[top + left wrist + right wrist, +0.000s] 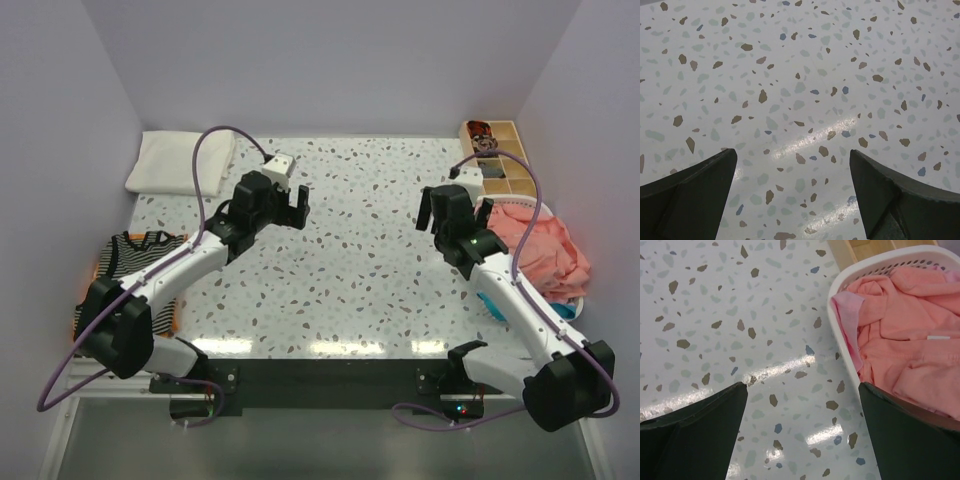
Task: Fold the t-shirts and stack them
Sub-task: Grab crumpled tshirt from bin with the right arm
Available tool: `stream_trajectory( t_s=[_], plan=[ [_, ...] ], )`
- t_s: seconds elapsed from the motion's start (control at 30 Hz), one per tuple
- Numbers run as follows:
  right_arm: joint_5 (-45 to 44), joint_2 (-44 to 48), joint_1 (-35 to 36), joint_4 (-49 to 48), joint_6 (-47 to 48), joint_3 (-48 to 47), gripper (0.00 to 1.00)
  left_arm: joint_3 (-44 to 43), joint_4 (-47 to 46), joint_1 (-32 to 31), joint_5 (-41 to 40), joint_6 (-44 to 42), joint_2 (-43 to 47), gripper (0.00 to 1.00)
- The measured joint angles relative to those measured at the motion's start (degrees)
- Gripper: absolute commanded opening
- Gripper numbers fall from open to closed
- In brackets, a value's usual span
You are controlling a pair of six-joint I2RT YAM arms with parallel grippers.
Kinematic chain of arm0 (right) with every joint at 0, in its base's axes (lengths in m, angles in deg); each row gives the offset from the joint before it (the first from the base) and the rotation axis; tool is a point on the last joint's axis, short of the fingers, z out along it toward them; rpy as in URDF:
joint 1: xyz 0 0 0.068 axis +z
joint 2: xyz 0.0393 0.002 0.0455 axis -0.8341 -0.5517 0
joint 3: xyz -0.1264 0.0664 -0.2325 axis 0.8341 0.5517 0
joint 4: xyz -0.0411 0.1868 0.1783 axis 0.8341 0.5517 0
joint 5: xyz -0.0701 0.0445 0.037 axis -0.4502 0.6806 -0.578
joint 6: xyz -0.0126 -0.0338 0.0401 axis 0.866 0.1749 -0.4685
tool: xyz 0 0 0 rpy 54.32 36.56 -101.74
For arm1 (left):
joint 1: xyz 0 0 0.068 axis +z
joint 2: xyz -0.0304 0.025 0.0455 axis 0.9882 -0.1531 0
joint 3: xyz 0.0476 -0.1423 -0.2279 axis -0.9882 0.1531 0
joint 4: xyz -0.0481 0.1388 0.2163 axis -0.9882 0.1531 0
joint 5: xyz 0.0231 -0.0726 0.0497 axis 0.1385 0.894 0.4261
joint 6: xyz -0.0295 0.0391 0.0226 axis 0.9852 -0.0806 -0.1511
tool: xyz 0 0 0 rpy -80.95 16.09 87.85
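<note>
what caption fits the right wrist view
Open right tool above the terrazzo table, beside a white basket of pink t-shirts.

Left end effector (792, 151) and right end effector (802, 385) gape wide.

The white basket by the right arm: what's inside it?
A crumpled salmon-pink t-shirt fills the white basket, with a paler pink cloth at its rim. Whatever lies underneath is covered.

Got a salmon-pink tee (910, 340) all crumpled in the white basket (836, 292) on the right, label up, lighter pink tee (847, 310) at its rim. Also a striped tee (135, 248) at the left edge, folded white tee (180, 160) behind it.
</note>
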Motion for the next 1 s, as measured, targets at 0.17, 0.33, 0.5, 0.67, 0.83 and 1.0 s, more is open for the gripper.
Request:
stream_trajectory(
  t_s=[0.17, 0.33, 0.5, 0.67, 0.83, 1.0],
  plan=[
    [1.7, -0.7, 0.0, 0.3, 0.4, 0.0, 0.99, 0.0, 0.0, 0.0, 0.1, 0.3, 0.1, 1.00],
    [-3.8, 0.5, 0.0, 0.7, -1.0, 0.1, 0.99, 0.0, 0.0, 0.0, 0.4, 0.4, 0.1, 1.00],
    [-13.8, 1.2, -3.2, 4.7, -5.6, 0.2, 0.99, 0.0, 0.0, 0.0, 1.2, 0.4, 0.1, 1.00],
    [-19.2, 2.4, -13.9, 8.5, -10.1, 0.3, 0.99, 0.0, 0.0, 0.0, 2.2, 0.5, 0.1, 1.00],
    [-22.1, 0.0, -17.5, 11.0, -14.2, 0.3, 0.99, 0.0, 0.0, 0.0, 4.3, 1.3, 0.1, 1.00],
    [-21.2, -9.4, -26.4, 11.7, -17.4, 0.3, 0.99, -0.1, 0.0, 0.0, 7.3, 2.1, -0.2, 1.00]
  ],
)
